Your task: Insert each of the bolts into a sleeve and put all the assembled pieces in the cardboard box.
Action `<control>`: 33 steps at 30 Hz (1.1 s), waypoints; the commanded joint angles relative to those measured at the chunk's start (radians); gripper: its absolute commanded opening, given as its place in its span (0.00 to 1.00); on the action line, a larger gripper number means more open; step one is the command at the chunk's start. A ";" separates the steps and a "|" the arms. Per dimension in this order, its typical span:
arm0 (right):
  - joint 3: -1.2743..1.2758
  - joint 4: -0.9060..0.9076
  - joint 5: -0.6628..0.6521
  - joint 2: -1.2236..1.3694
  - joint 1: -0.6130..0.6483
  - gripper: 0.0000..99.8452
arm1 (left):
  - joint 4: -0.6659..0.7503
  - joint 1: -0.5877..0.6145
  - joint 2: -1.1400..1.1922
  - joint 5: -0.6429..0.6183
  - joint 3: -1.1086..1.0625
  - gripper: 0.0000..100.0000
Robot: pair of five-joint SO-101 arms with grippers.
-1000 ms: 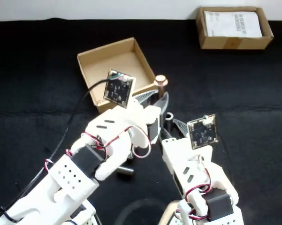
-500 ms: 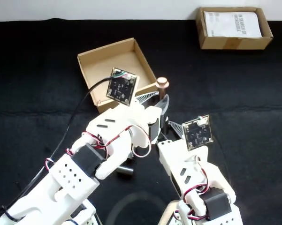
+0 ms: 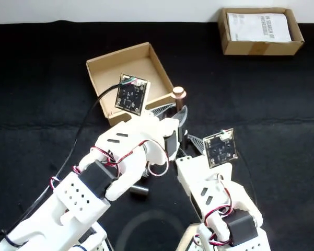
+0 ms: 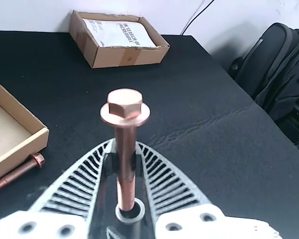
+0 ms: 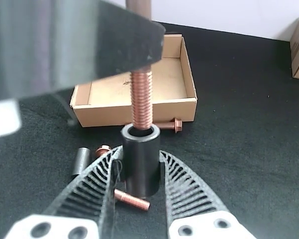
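My left gripper [image 4: 123, 164] is shut on a copper bolt [image 4: 124, 107], holding it upright with the head on top. Below it, my right gripper [image 5: 139, 153] is shut on a black sleeve [image 5: 141, 172], also upright. The bolt's threaded end [image 5: 141, 104] sits in the sleeve's mouth. In the high view the bolt head [image 3: 178, 94] shows above the left gripper [image 3: 172, 116], just right of the open cardboard box [image 3: 126, 73], which looks empty. The right gripper [image 3: 190, 144] is just below and right of it.
A loose sleeve [image 5: 81, 161] and loose bolts [image 5: 132, 199] [image 5: 169, 124] lie on the black cloth between the grippers and the box. That sleeve [image 3: 139, 190] lies under the left arm. A second cardboard box [image 3: 261, 30] with papers stands at the far right.
The right arm has shifted a little to the left with the sleeve. The bolt head now sits slightly lower, and the left wrist has turned a little.
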State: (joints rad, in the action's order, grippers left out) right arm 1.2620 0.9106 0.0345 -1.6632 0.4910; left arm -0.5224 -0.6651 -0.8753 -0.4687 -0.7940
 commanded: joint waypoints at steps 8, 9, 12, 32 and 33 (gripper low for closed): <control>-0.005 -0.021 0.006 -0.005 0.004 0.01 | -0.023 -0.024 -0.008 -0.008 -0.025 0.01; -0.005 -0.021 0.006 -0.005 0.004 0.01 | -0.035 -0.027 -0.008 -0.008 -0.025 0.01; -0.005 -0.021 0.006 -0.005 0.004 0.01 | -0.060 -0.031 -0.008 -0.008 -0.025 0.01; -0.005 -0.024 -0.031 -0.004 -0.008 0.01 | -0.580 -0.031 -0.008 0.055 0.248 0.24; -0.005 -0.038 -0.032 -0.004 -0.022 0.01 | -0.632 -0.031 -0.008 0.074 0.286 0.24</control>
State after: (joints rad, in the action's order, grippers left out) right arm 1.2635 0.9106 0.0238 -1.6632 0.4910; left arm -1.0380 -0.6836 -0.8753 -0.4258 -0.6206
